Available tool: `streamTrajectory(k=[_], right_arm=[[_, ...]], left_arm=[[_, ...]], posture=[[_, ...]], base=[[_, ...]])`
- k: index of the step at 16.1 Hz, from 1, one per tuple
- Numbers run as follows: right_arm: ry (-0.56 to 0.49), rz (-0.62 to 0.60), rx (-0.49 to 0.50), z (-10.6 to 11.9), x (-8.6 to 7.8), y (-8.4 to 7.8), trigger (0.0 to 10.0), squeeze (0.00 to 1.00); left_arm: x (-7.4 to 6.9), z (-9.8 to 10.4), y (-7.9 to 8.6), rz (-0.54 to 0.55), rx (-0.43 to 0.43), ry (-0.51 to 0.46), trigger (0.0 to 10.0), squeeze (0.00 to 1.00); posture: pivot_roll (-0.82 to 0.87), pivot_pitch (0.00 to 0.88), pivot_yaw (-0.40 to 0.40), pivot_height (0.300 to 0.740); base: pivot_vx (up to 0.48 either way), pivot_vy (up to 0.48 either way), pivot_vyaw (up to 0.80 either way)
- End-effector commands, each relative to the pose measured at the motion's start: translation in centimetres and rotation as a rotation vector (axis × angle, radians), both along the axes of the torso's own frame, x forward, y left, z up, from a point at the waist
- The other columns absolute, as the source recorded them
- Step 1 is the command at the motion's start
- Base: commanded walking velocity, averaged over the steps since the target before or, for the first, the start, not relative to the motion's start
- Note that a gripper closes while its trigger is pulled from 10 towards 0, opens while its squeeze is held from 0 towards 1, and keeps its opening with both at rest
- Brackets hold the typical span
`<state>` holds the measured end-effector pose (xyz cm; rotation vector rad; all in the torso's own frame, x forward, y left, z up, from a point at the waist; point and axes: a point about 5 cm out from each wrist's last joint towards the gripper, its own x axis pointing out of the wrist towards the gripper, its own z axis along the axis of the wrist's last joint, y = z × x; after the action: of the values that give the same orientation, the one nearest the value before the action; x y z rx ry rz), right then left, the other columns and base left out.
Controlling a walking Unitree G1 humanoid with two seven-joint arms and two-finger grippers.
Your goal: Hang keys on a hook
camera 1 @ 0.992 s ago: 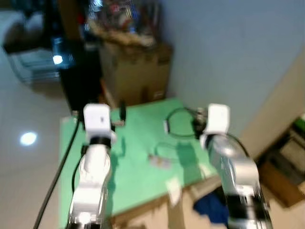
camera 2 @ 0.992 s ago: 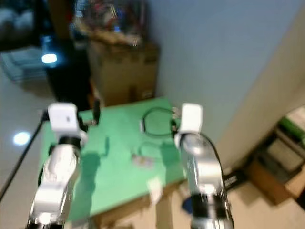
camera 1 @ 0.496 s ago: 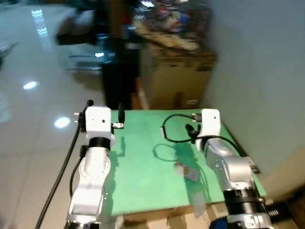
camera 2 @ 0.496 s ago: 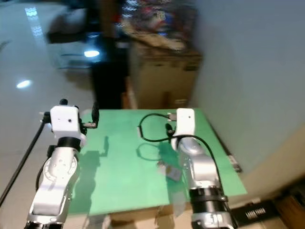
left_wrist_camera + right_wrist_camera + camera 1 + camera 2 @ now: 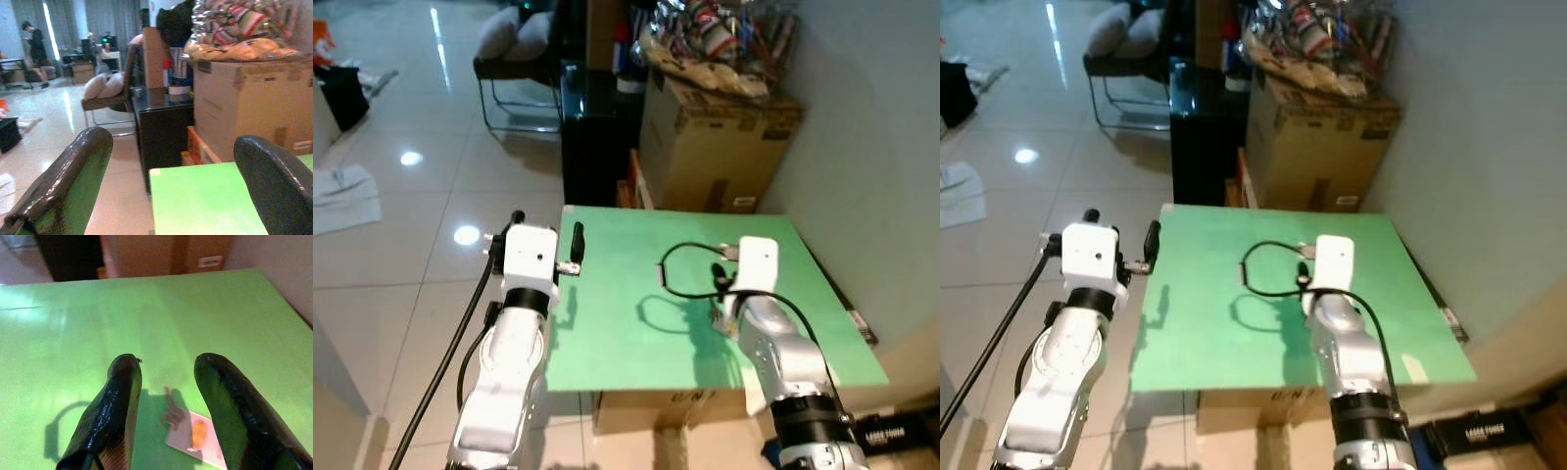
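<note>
Keys with a white tag lie on a green worktop, under the right end effector.

The keys (image 5: 188,428) rest flat on the worktop (image 5: 617,323), just below and between the spread fingers (image 5: 110,406) of the right end effector (image 5: 166,396), which hovers above without touching them. The left end effector (image 5: 161,196) is held at the worktop's left edge, its fingers spread wide and holding nothing. Beyond the worktop stand a cardboard box (image 5: 715,147) piled with clutter, a black cabinet (image 5: 592,127), and a chair (image 5: 514,69) on the glossy tiled floor (image 5: 401,225).
</note>
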<state>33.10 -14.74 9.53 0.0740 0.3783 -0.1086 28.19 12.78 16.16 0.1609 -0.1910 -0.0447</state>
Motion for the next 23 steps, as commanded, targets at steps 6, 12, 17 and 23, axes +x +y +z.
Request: streamTrajectory(k=[6, 12, 17, 23], right_arm=[[-0.016, -0.027, -0.017, -0.5, -0.1, -0.5, 10.0, 0.24], [-0.013, 0.006, -0.023, -0.8, 0.3, 0.0, 10.0, 0.24], [0.036, -0.055, 0.008, -2.1, -0.2, -0.5, 10.0, 0.24], [0.168, -0.082, 0.131, -5.3, -1.3, 0.7, 10.0, 0.24]], left_arm=[[-1.7, 0.2, -1.8, -0.125, 0.016, -0.004, 10.0, 0.0], [-2.1, -0.1, -2.2, -0.131, 0.045, 0.016, 10.0, 0.0], [-2.2, -0.3, -2.2, -0.123, 0.05, 0.025, 10.0, 0.0], [-3.0, -0.2, -0.7, -0.12, 0.071, 0.048, 10.0, 0.0]], posture=[[0.06, 0.113, -0.094, 0.74], [0.07, 0.105, -0.108, 0.74], [0.07, 0.119, -0.108, 0.74], [0.11, 0.197, -0.077, 0.74]], base=[[0.472, 0.0, 0.0], [0.476, 0.0, 0.0], [0.189, 0.0, 0.0], [0.0, 0.0, 0.0]])
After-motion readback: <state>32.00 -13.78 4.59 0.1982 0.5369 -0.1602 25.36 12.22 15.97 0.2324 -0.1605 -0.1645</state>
